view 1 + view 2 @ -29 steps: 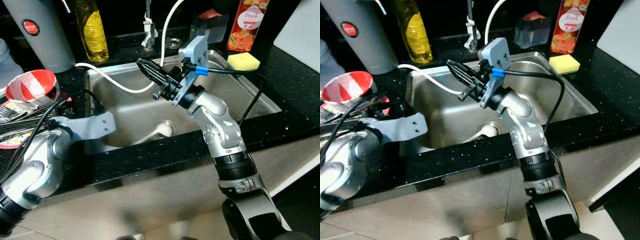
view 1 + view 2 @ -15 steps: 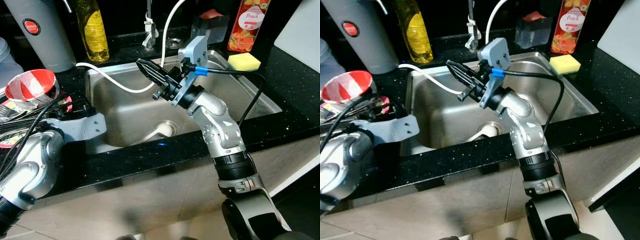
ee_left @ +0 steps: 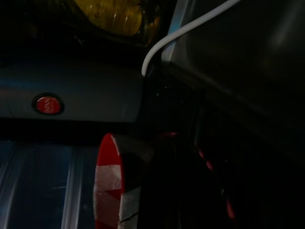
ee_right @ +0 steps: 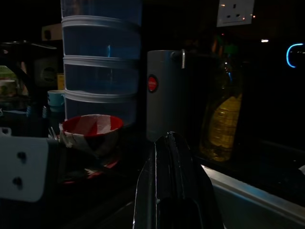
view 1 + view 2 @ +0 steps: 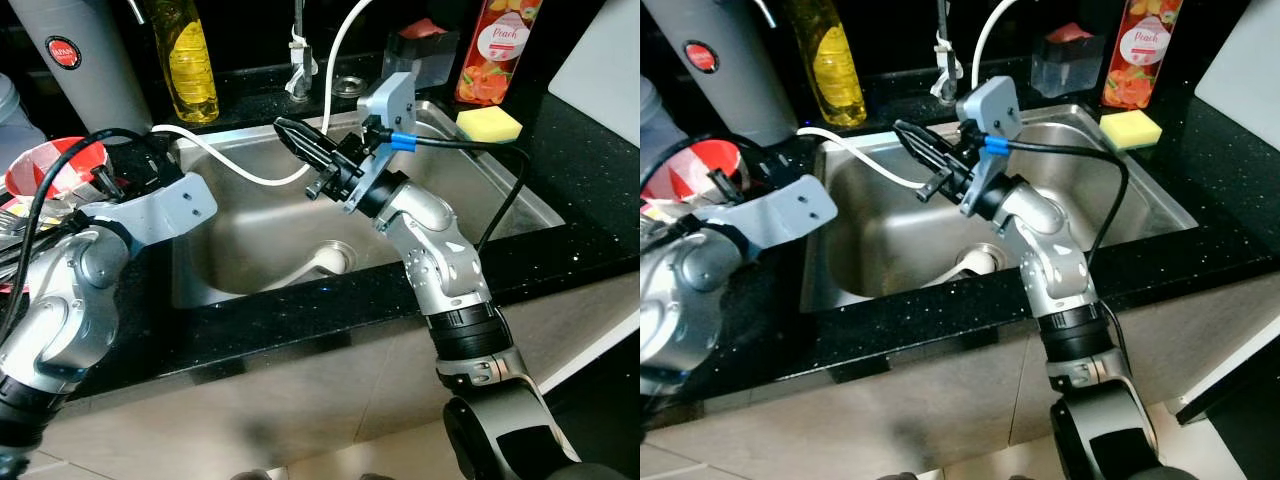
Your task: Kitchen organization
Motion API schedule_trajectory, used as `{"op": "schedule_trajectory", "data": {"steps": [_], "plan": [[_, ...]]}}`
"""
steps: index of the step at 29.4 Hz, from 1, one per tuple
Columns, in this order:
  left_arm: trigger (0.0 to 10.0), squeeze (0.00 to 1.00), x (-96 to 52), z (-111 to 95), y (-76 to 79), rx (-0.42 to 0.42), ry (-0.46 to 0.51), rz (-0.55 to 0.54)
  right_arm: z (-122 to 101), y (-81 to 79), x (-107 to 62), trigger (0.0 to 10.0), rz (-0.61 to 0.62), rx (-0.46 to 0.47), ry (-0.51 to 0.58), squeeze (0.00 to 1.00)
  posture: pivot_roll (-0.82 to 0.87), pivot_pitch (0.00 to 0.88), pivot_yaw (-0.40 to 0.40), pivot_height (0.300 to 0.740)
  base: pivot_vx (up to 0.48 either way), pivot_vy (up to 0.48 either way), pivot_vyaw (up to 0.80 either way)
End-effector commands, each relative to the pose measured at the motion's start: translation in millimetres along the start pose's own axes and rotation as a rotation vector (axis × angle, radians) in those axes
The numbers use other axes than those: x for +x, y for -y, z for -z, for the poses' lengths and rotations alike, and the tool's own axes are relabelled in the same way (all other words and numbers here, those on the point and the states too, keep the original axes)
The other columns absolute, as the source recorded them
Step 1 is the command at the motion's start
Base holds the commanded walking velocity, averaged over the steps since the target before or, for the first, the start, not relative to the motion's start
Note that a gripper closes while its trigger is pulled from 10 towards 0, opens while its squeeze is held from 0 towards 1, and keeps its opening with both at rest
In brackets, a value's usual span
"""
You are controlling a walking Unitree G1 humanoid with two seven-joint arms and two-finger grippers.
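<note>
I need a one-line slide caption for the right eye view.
Right gripper hovers over the steel sink; left arm reaches toward the red-and-white bowl.

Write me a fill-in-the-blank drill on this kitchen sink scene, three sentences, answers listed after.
1. The right gripper hovers above the steel ____.
2. The sponge on the counter at the sink's right rear corner is ____ in colour.
3. The left gripper reaches toward a red and white paper ____ on the counter left of the sink.

Missing words: sink; yellow; bowl
</note>
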State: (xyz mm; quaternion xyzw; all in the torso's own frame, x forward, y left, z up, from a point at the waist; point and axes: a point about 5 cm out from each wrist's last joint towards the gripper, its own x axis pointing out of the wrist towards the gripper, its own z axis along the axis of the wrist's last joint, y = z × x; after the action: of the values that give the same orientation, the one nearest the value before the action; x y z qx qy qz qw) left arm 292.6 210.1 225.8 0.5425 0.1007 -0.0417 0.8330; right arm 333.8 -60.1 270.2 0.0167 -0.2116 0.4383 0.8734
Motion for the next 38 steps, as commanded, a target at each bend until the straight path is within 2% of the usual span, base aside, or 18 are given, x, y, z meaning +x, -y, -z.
{"op": "schedule_trajectory", "data": {"steps": [1,7,11,12,13,17,18,19,20,23,24,26,31,32,38], "plan": [[0.0,0.00,0.9,2,3.2,-0.008,-0.005,0.001,0,-2.0,2.6,10.0,-0.015,-0.008,-0.005,0.00,0.12,0.000,0.055,0.740,0.000,0.000,0.00],[0.0,0.00,1.5,-3,-2.3,0.010,0.019,-0.042,0,-1.8,2.5,10.0,-0.018,-0.011,-0.005,0.00,0.11,0.000,0.051,0.740,0.000,0.000,0.00],[0.0,0.00,4.0,-27,-13.8,0.013,0.141,-0.143,0,-2.5,3.6,10.0,-0.024,-0.011,-0.004,0.00,0.11,0.000,0.051,0.740,0.000,0.000,0.00],[1.8,0.00,4.5,-37,-15.1,-0.008,0.190,-0.155,0,-3.0,4.2,10.0,-0.028,-0.010,-0.003,0.00,0.11,0.000,0.051,0.740,0.000,0.000,0.00],[10.0,0.00,4.5,-39,-15.0,-0.012,0.200,-0.155,0,-3.1,4.3,10.0,-0.028,-0.010,-0.003,0.00,0.11,0.000,0.051,0.740,0.000,0.000,0.00],[10.0,0.00,6.3,-37,-5.2,-0.008,0.165,-0.085,-1,-3.5,5.1,10.0,-0.029,-0.013,0.000,0.00,0.11,0.000,0.054,0.740,0.000,0.000,0.00],[10.0,0.32,8.3,-28,0.0,0.007,0.116,-0.053,-1,-2.5,4.5,10.0,-0.024,-0.015,0.000,0.00,0.11,0.000,0.054,0.740,0.000,0.000,0.00],[10.0,1.00,9.9,-19,3.4,0.019,0.074,-0.029,-1,-1.7,3.9,10.0,-0.019,-0.017,-0.001,0.00,0.10,0.000,0.057,0.740,0.000,0.000,0.00],[10.0,1.00,12.0,-11,4.7,0.034,0.037,-0.021,-1,-1.0,2.9,10.0,-0.014,-0.018,-0.003,0.00,0.10,0.000,0.057,0.740,0.000,0.000,0.00],[10.0,1.00,18.5,-6,5.9,0.043,0.019,-0.015,0,-0.6,1.6,10.0,-0.011,-0.017,-0.006,0.00,0.11,0.000,0.054,0.740,0.000,0.000,0.00],[10.0,1.00,32.3,-4,9.2,0.039,0.013,-0.013,1,-1.0,2.0,10.0,-0.012,-0.015,-0.007,0.00,0.11,0.000,0.051,0.740,0.000,0.000,0.00],[10.0,1.00,46.4,-4,13.3,0.034,0.005,-0.007,1,-1.7,3.6,10.0,-0.016,-0.012,-0.004,0.00,0.11,0.000,0.049,0.740,0.000,0.000,0.00],[10.0,1.00,59.7,-2,10.8,0.067,-0.023,-0.017,-1,-2.2,5.5,10.0,-0.018,-0.013,0.002,0.00,0.10,0.000,0.050,0.740,0.000,0.000,0.00],[10.0,0.00,64.1,-1,9.6,0.070,-0.030,-0.014,-1,-1.9,5.3,10.0,-0.016,-0.014,0.003,0.00,0.09,0.000,0.057,0.740,0.000,0.000,0.00],[10.0,0.00,73.1,9,11.2,0.078,-0.074,0.023,-2,0.1,1.3,10.0,0.001,-0.021,0.000,0.00,0.07,0.000,0.071,0.740,0.000,0.000,0.00]]}}
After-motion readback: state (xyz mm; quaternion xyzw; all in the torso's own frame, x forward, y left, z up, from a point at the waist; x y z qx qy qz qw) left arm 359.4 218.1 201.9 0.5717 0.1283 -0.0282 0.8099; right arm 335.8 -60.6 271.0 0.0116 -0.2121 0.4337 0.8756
